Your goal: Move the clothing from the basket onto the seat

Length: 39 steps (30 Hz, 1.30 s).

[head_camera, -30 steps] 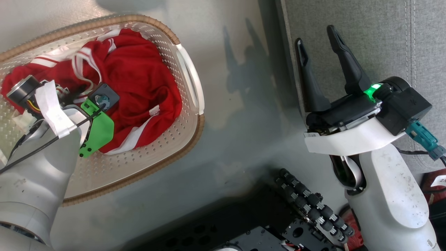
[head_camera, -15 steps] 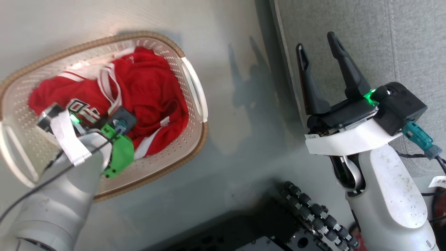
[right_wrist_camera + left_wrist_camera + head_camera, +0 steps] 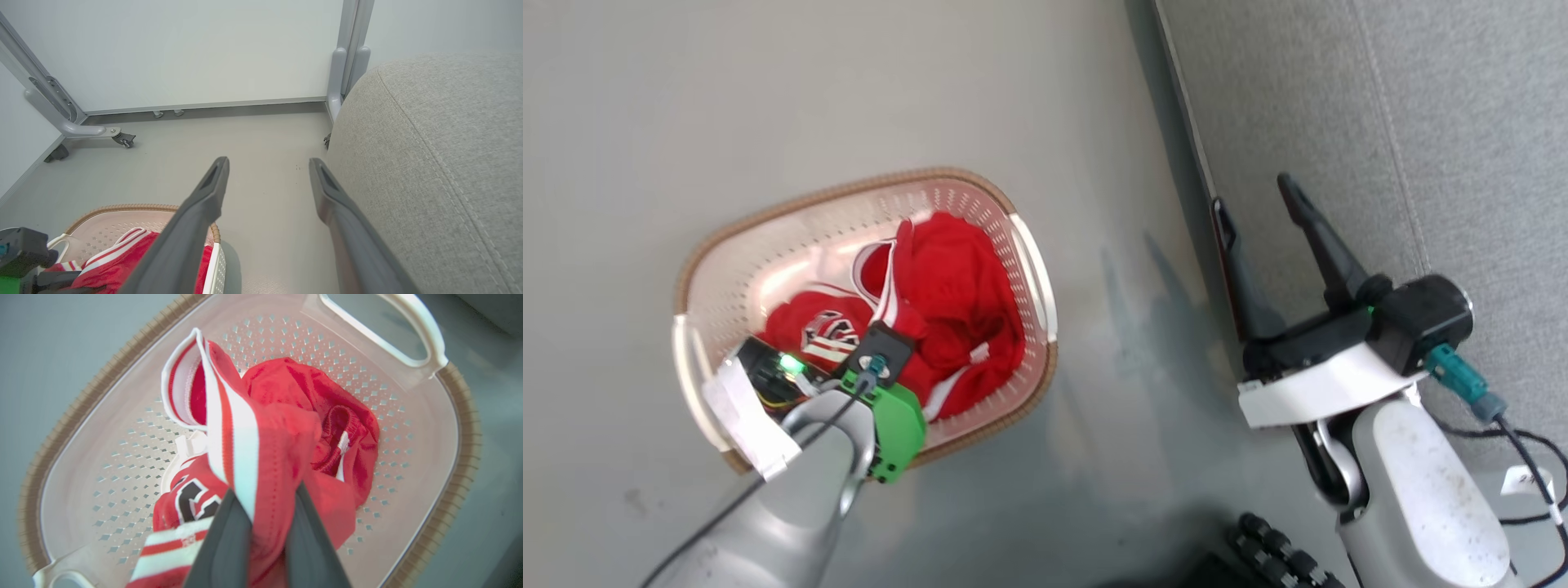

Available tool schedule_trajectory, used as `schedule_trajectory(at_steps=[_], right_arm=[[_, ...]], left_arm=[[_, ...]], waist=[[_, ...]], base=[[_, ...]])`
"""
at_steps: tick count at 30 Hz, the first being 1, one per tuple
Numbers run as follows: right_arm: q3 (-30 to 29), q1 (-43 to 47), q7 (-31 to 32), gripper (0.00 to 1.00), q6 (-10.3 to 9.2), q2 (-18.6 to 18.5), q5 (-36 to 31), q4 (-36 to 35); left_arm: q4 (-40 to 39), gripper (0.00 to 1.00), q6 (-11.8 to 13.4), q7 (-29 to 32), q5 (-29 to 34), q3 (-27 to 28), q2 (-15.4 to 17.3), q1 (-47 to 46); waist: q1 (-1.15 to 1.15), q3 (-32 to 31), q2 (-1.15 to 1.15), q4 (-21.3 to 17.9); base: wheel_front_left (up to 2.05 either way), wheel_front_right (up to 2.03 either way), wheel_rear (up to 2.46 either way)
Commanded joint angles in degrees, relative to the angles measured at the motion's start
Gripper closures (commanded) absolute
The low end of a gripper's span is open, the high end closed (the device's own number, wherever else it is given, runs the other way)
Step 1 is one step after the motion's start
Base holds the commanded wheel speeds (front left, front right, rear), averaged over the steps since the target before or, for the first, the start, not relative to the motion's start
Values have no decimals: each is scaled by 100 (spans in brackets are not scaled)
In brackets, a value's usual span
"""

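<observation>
Barely begun: the clothing lies in the basket at eight o'clock, left gripper clenched on a red fold; right gripper gapes empty beside the seat at two o'clock.

The red clothing with white stripes is soft cloth. The cream basket is smooth plastic with holes and a bumpy brown rim. On the right, the light-grey cloth seat looks rough and matt.
</observation>
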Motion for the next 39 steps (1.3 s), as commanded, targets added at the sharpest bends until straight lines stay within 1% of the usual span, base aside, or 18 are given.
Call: schedule_trajectory(at_steps=[1, 3, 7, 14, 20, 25, 31, 39], right_arm=[[7, 187, -30, 0, -2, -28, -66, 68], [42, 317, -30, 0, -2, -28, -121, 127], [64, 624, -29, 0, -2, -30, -198, 237], [94, 1149, -30, 0, -2, -29, -237, 394], [180, 1496, -30, 0, -2, -28, -252, 470], [236, 1676, -29, 0, -2, -28, -264, 492], [301, 1797, -30, 0, -2, -27, -279, 507], [379, 1897, -29, 0, -2, -25, -290, 455]], left_arm=[[-245, 100, 80, -15, -88, 79, -32, 262], [-676, 100, 130, -14, -257, 293, -34, 536], [-1509, 100, 227, -12, -399, 635, -11, 1090], [-2648, 100, 276, -12, -354, 1087, -71, 1934], [-3353, 100, 273, -12, -189, 1366, -126, 2442], [-3742, 100, 266, -13, -62, 1537, -182, 2650], [-4340, 100, 338, -14, 96, 1761, -218, 2791], [-4906, 100, 175, -13, 230, 1801, -283, 2874]], waist=[[0, -1026, 0, 581], [0, -1306, 0, 666], [0, -1833, 0, 782], [0, -2661, 0, 863], [0, -3205, 0, 847], [0, -3490, 0, 817], [0, -3667, 0, 785], [0, -3774, 0, 803]], base=[[0, 0, 0], [0, 0, 0], [0, 0, 0], [0, 0, 0], [0, 0, 0], [0, 0, 0], [0, 0, 0], [0, 0, 0]])
